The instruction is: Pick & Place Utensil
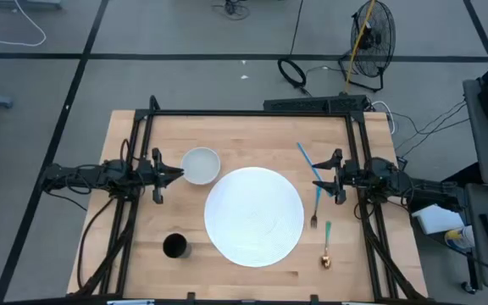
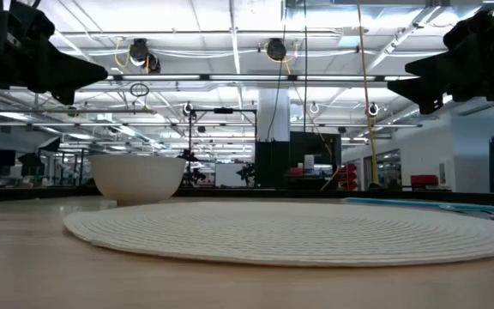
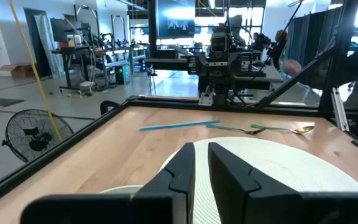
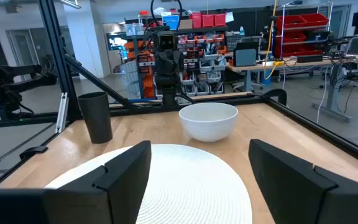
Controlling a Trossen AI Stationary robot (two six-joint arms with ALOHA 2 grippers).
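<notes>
Three utensils lie flat on the wooden table at the right: a blue stick-like one [image 1: 306, 157], a teal-handled fork [image 1: 315, 207] and a gold spoon with a teal handle [image 1: 325, 250]. They also show in the left wrist view: the blue one [image 3: 179, 125], the fork [image 3: 241, 129] and the spoon [image 3: 291, 129]. My right gripper [image 1: 318, 182] hovers open and empty beside the blue utensil and the fork; its fingers stand wide apart in its wrist view [image 4: 199, 152]. My left gripper [image 1: 176, 174] hovers shut and empty at the left, beside the white bowl [image 1: 200, 165].
A round white placemat [image 1: 254, 216] lies mid-table. The white bowl stands at its far left, and a black cup [image 1: 174, 246] stands near the front left. Black frame rails [image 1: 252, 112] border the table. Bare wood shows along the near edge.
</notes>
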